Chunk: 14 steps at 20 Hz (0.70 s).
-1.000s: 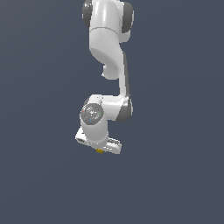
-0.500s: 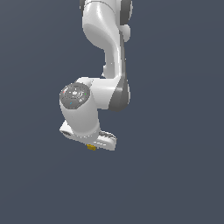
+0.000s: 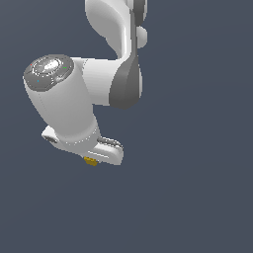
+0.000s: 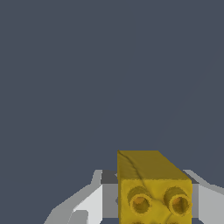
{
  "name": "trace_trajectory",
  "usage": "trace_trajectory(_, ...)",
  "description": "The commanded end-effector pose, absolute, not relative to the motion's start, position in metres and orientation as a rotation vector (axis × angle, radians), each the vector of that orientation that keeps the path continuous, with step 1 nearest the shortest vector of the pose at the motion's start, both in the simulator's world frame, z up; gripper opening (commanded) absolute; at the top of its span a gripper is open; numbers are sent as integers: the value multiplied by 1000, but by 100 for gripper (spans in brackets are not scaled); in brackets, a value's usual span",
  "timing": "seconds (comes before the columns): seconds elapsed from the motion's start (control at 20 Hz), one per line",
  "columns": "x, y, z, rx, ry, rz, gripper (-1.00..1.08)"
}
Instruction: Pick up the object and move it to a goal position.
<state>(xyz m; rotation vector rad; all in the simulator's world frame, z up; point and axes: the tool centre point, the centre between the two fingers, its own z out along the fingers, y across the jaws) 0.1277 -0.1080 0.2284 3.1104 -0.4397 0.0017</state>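
The object is a small yellow-orange block with two round dark-orange marks on its face. In the wrist view it sits between my white fingers, which close against its sides. In the exterior view only a small yellow bit of the block shows under the white hand. My gripper hangs below the big white wrist housing and is shut on the block, held up in the air. The fingertips themselves are hidden by the hand in the exterior view.
The white arm rises from the hand to the top of the exterior view. Behind everything is a plain dark grey-blue background with no other objects visible.
The arm has grown much larger in the exterior view, with the hand and the held block shifting toward the exterior view's left. The block stays in the gripper.
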Motion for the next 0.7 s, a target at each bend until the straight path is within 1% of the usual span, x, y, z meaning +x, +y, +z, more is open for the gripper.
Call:
trace_trajectory(0.0,131,-112,242,3111,-439,0,-100)
trace_trajectory(0.3,135,-117,261,3111,-439,0,-100)
trace_trajectory(0.65,137,-119,267,3111,-439,0,-100)
